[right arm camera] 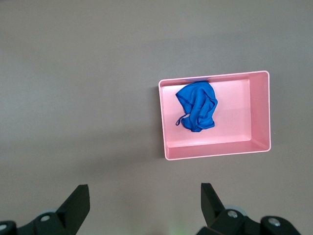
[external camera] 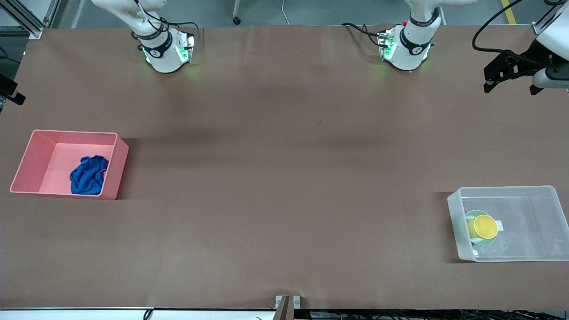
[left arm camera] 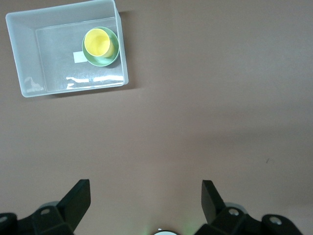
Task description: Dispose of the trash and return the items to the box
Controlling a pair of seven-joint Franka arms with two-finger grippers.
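The blue wad of trash (external camera: 89, 174) lies in the pink bin (external camera: 26, 161), also seen in the right wrist view as trash (right arm camera: 198, 111) in the bin (right arm camera: 259, 110). In the clear box (external camera: 544, 222) the yellow cup (external camera: 483, 226) rests in the mint-green bowl (external camera: 472, 215); the left wrist view shows the cup (left arm camera: 97, 42), bowl (left arm camera: 112, 57) and box (left arm camera: 22, 54). My left gripper (left arm camera: 145, 183) hangs open and empty high over bare table near its base, seen as the left gripper (external camera: 509, 88). My right gripper (right arm camera: 144, 188) is likewise open, empty, high over bare table.
Brown paper covers the table (external camera: 284, 178). The pink bin stands at the right arm's end and the clear box at the left arm's end, nearer the front camera. Both arm bases (external camera: 166, 53) (external camera: 406, 51) stand along the table's edge farthest from that camera.
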